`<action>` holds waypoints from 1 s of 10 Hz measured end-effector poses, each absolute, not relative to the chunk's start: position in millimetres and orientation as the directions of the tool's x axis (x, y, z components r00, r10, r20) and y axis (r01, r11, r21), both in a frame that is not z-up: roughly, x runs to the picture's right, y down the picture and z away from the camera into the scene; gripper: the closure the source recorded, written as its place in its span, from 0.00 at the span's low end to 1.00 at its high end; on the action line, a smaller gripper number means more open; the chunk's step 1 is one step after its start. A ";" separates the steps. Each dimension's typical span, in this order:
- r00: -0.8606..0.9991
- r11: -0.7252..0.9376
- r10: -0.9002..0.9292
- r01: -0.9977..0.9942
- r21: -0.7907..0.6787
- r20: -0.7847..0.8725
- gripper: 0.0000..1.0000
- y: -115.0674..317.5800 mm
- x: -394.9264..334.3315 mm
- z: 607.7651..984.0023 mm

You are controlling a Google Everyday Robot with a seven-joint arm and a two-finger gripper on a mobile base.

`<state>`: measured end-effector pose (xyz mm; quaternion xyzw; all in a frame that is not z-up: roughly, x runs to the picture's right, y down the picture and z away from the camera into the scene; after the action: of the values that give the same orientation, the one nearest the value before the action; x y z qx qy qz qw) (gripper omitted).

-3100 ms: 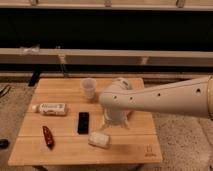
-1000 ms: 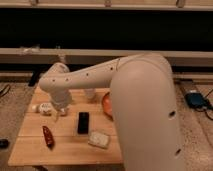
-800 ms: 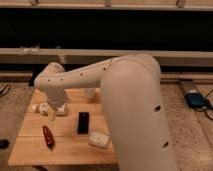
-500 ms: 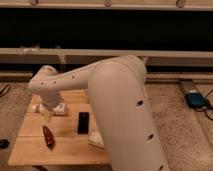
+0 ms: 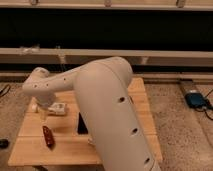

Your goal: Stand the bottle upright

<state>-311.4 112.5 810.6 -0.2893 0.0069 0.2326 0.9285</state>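
The wooden table [image 5: 65,146] stands on a speckled floor in front of a long pale ledge. The bottle [image 5: 59,108] lies on its side on the table's back-left part, not upright. Its white label with dark print shows on one side of the arm's end. A small whitish bit, which may be its cap, shows on the other side, near the table's left edge.

The white robot arm [image 5: 112,105] enters from the table's front right and crosses most of the tabletop. Its thick link hides the table's middle and back. The arm bends at a rounded joint above the table's back-left corner and turns downward there. The gripper [image 5: 44,111] hangs under that joint, some way above the table's left-back area, hiding the bottle's middle from view. The gripper is not holding the bottle, but whether it is clenched or released cannot be told, nor whether it touches the bottle.

An elongated dark red object [image 5: 48,136] lies on the table's front-left part, clear of the arm. A black rectangular object [image 5: 81,121] lies nearer the table's middle, its right side hidden behind the arm. A blue object [image 5: 196,100] sits on the floor off the table's right side.
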 end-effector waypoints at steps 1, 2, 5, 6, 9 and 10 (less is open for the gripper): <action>0.890 0.724 0.430 -0.439 -0.532 -0.151 0.20 111.7 -308.9 811.8; 0.890 0.724 0.429 -0.439 -0.532 -0.150 0.20 111.8 -309.2 811.7; 0.890 0.724 0.430 -0.439 -0.532 -0.151 0.20 111.9 -309.0 811.7; 0.890 0.724 0.430 -0.440 -0.532 -0.151 0.20 112.0 -308.7 811.8; 0.903 0.744 0.398 -0.420 -0.520 -0.160 0.20 118.8 -305.1 816.0; 0.910 0.753 0.381 -0.407 -0.518 -0.160 0.20 120.2 -304.8 818.7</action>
<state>-304.8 120.2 818.7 -0.2815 0.0224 0.2105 0.9359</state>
